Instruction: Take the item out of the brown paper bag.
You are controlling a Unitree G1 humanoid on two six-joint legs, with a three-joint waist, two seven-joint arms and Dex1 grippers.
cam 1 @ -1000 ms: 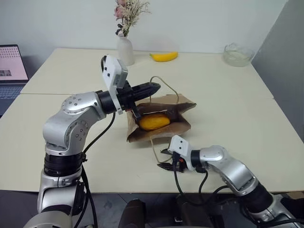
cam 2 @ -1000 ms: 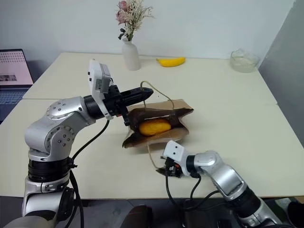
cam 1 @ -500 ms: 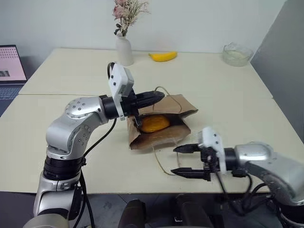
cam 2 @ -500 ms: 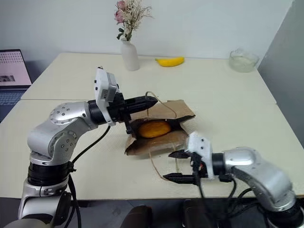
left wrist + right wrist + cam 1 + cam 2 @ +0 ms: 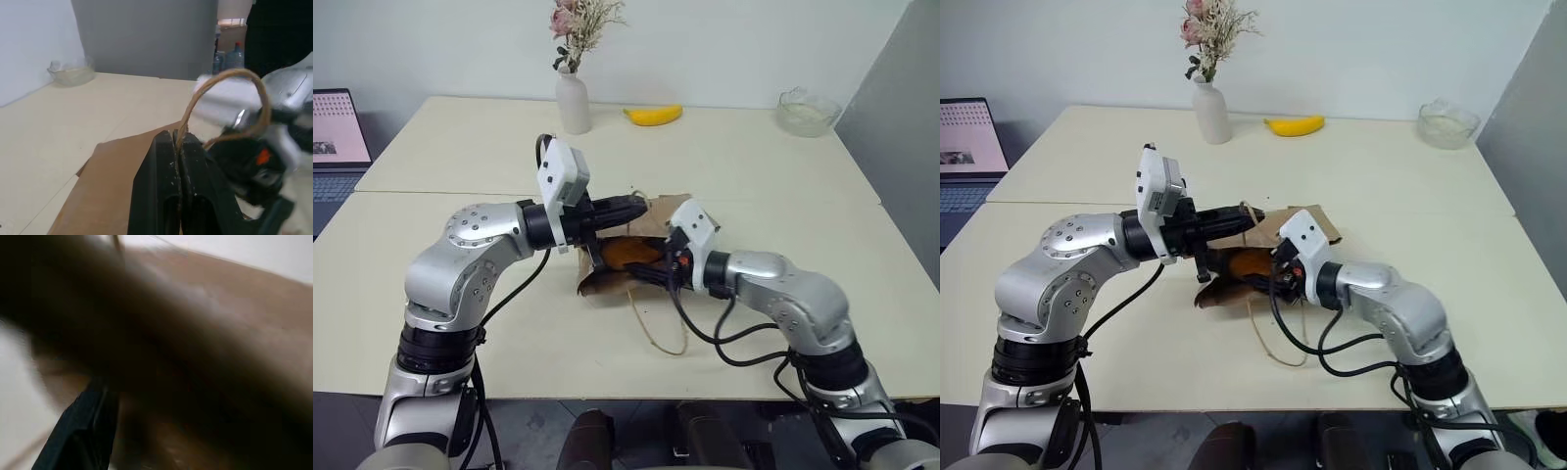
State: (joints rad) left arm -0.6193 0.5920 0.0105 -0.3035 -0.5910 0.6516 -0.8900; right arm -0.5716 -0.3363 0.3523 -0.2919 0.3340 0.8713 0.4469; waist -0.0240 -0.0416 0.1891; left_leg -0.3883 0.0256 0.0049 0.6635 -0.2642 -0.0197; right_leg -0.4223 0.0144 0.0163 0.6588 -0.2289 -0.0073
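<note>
Bag mouth is being held open: in the left eye view the brown paper bag point(image 5: 646, 257) lies mid-table, its upper handle point(image 5: 230, 98) pinched in the shut left gripper point(image 5: 636, 205). The item point(image 5: 628, 254) is sitting inside. The right gripper point(image 5: 661, 269), jaws apart, is being pushed into the mouth.

Left wrist view: fingers point(image 5: 164, 181) are being kept clamped on the handle loop.

Table point(image 5: 803, 196) is wide open right and near.
</note>
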